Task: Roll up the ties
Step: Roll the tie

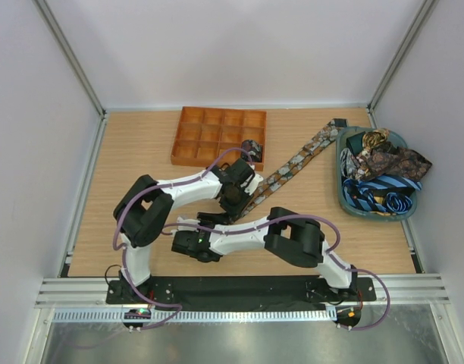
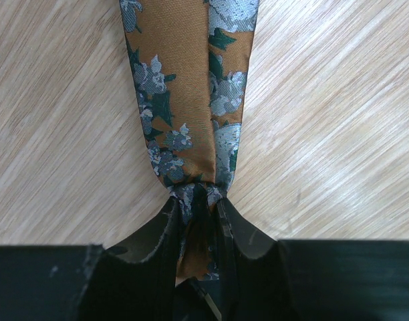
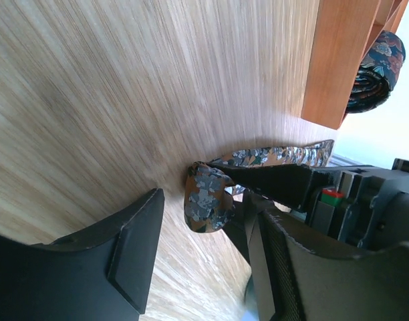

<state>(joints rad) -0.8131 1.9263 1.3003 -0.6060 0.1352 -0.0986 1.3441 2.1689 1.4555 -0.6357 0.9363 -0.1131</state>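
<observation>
1 rolled tie (image 1: 252, 147) sits at the tray (image 1: 182, 138); left tool (image 2: 199, 200) pinches the flat tie's (image 2: 184, 80) end, right tool (image 3: 204, 221) open; 3 o'clock pile (image 1: 380, 171) waits.

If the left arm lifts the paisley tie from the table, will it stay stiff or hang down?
Probably it hangs limp: the paisley tie bunches and creases between the jaws of the left gripper. Its sheen suggests it may slide on the wooden table. Thin and flat, it is likely light.

Pale walls (image 1: 232, 45), wood table (image 1: 141, 144) (alu. frame (image 1: 70, 53), prob.)
</observation>
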